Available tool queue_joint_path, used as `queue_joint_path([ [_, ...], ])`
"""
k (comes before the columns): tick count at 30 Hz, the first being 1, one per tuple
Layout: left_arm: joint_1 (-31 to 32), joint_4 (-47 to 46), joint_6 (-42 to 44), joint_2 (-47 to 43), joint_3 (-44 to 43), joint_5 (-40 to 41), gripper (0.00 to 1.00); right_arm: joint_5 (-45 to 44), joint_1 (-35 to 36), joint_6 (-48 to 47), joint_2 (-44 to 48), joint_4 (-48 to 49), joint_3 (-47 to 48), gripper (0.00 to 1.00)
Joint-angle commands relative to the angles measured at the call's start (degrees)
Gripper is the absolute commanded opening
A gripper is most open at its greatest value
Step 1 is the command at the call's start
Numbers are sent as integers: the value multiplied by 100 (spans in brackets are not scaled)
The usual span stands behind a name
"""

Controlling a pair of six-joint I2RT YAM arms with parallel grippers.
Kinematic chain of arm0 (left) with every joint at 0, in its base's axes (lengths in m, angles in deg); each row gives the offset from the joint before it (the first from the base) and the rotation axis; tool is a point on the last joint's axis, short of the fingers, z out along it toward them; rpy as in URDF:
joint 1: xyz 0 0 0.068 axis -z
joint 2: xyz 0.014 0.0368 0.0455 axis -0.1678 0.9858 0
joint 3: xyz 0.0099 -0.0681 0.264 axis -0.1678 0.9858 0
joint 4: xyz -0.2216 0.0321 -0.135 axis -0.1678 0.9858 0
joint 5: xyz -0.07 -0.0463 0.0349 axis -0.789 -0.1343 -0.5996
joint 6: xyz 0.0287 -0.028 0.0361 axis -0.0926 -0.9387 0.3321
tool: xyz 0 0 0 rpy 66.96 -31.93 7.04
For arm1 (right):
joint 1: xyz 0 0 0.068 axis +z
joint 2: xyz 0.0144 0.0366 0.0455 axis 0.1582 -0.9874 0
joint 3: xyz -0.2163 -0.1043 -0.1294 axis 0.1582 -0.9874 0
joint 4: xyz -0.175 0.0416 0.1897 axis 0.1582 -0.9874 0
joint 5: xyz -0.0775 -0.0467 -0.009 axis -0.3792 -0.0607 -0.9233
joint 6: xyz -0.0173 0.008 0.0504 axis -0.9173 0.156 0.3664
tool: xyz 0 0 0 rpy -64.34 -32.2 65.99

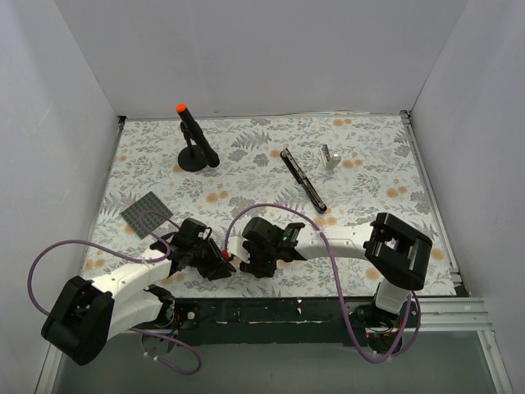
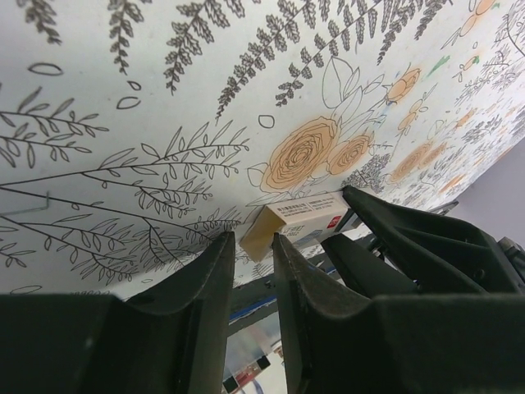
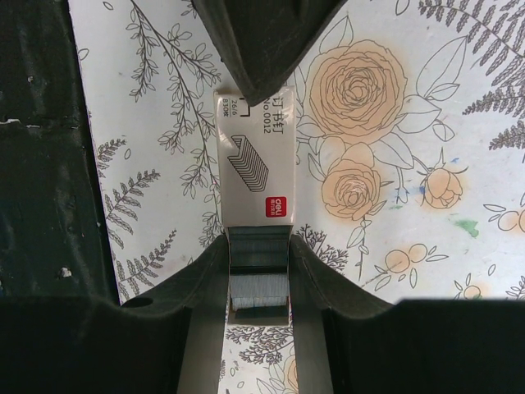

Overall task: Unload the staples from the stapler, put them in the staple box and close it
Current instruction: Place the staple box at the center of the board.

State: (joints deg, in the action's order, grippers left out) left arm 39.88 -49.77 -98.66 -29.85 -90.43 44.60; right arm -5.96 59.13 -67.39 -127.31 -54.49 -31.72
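The stapler (image 1: 303, 180), a slim black bar, lies untouched on the floral mat at the back, far from both grippers. Near the front edge, both grippers meet at a small grey staple box (image 3: 250, 164) with a red logo. My right gripper (image 3: 258, 248) is shut on the box's pulled-out inner tray (image 3: 259, 258), where a silver strip of staples (image 3: 259, 289) shows. My left gripper (image 2: 254, 242) pinches the box's (image 2: 303, 217) opposite end with its fingertips. In the top view the two grippers, left (image 1: 216, 264) and right (image 1: 244, 263), face each other.
A black stand with an orange-tipped rod (image 1: 193, 139) is at the back left. A dark grey square pad (image 1: 148, 208) lies behind the left arm. A small silver-white piece (image 1: 330, 157) sits just right of the stapler. White walls enclose the mat.
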Motion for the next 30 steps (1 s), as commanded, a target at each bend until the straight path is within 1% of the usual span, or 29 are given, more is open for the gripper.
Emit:
queue_joint_path([
  [1, 46, 43, 14, 85, 134, 111, 25, 156, 147, 114, -180, 11, 136, 14],
  [12, 72, -97, -56, 156, 143, 128, 25, 183, 376, 131, -295, -68, 251, 14],
  [22, 98, 25, -91, -2, 108, 137, 25, -238, 376, 386, -277, 29, 198, 14],
  [24, 98, 113, -56, -46, 64, 163, 27, -222, 376, 386, -251, 20, 189, 14],
  [30, 98, 834, 207, -116, -419, 568, 35, -20, 376, 281, 13, -42, -48, 14],
])
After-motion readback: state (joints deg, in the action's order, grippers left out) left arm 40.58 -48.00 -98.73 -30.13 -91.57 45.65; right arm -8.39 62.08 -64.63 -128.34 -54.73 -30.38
